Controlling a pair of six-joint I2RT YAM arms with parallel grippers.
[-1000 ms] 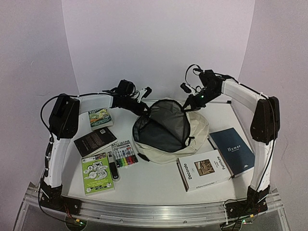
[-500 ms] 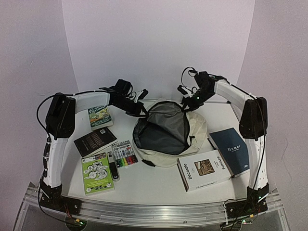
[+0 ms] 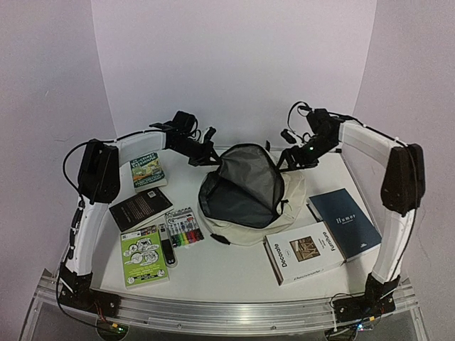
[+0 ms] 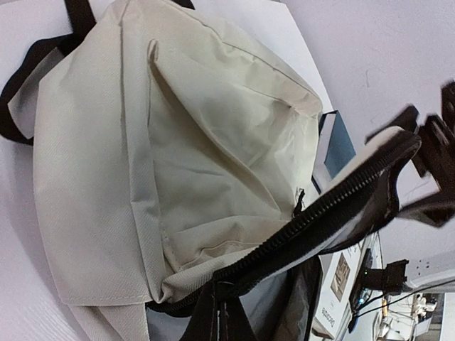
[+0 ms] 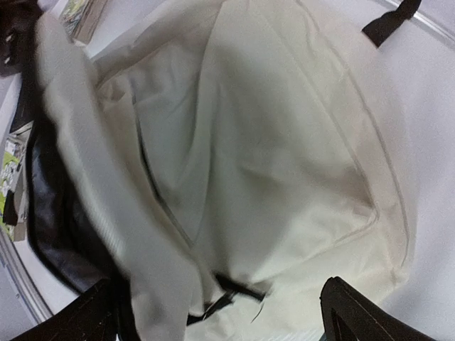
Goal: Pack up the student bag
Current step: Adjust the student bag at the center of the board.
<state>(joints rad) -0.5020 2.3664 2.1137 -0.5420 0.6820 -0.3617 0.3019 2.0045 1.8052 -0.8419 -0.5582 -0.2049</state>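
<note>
The student bag, cream with a dark grey lining, lies at the table's middle with its mouth held open. My left gripper is at the mouth's far left corner, shut on the black zipper edge; in the left wrist view its fingers pinch that edge at the bottom of the frame. My right gripper hovers at the bag's far right side. It is open, its fingertips wide apart over the cream fabric with the bag's rim between them.
A white book and a blue book lie right of the bag. On the left lie a black book, a green book, a small landscape book, a marker set and a black pen-like item.
My right gripper has opened, let go of the bag's rim and shifted right. The left gripper keeps its hold and the bag's mouth has drawn slightly toward the back.
</note>
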